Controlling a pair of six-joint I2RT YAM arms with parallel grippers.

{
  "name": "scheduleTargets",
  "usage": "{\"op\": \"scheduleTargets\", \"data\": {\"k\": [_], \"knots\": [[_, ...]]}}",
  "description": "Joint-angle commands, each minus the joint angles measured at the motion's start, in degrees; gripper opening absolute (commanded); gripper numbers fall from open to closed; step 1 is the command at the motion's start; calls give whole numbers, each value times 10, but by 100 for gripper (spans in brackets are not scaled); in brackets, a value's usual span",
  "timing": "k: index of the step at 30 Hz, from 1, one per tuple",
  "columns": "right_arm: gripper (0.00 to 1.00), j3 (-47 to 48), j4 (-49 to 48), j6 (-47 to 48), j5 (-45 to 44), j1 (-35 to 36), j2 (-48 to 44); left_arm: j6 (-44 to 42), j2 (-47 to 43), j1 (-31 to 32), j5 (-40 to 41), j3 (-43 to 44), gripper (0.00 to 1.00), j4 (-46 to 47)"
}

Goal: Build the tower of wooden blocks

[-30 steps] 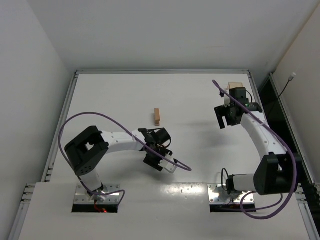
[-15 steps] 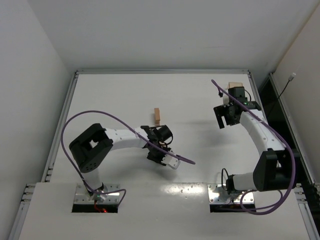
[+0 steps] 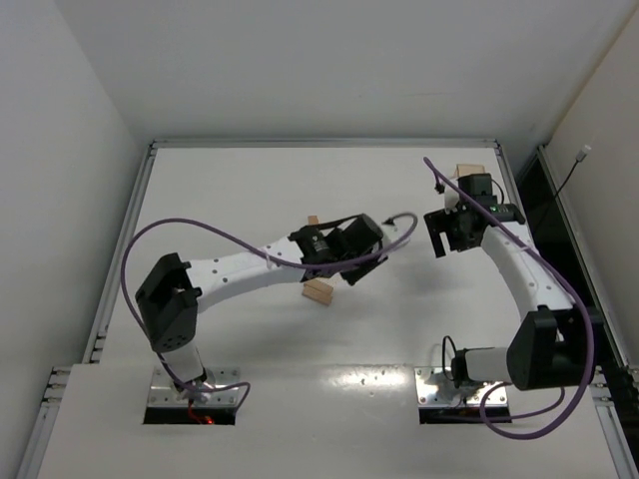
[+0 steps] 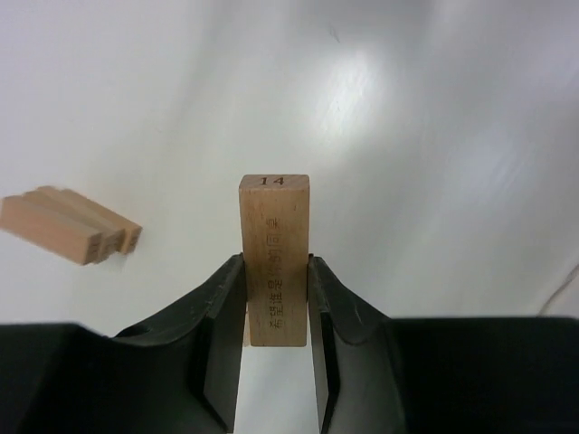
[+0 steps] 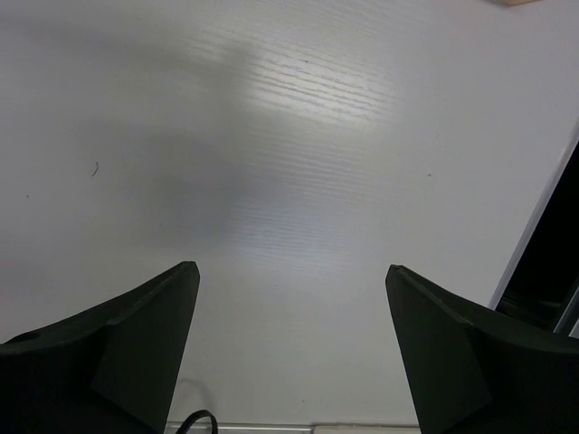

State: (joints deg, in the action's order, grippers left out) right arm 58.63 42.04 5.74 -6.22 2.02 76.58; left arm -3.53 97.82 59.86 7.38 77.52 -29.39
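- Pinching a light-tan rectangular wooden block (image 4: 273, 226) stamped "14" between its jaws, the left gripper (image 4: 274, 271) holds it near the low stack of tan wooden bars (image 4: 68, 226), not touching it.
- The right gripper (image 5: 289, 280) hangs with its jaws spread wide over the white table (image 5: 289, 136), well apart from that stack.

Bright even light; glare patch on table (image 4: 362, 81); soft shadows; wrist views slightly soft
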Motion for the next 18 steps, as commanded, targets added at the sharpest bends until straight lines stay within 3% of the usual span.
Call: {"op": "scheduleTargets", "data": {"k": [1, 5, 13, 18], "knots": [[81, 8, 8, -11, 22, 3, -19, 240, 27, -8, 87, 133, 0, -106], [81, 8, 8, -23, 34, -3, -25, 386, 109, -57, 81, 268, 0, -223], [81, 23, 8, -57, 104, -26, -12, 419, 169, -134, 140, 343, 0, -225], [81, 37, 8, -70, 131, -44, 15, 433, 206, -187, 131, 368, 0, -230]]}}
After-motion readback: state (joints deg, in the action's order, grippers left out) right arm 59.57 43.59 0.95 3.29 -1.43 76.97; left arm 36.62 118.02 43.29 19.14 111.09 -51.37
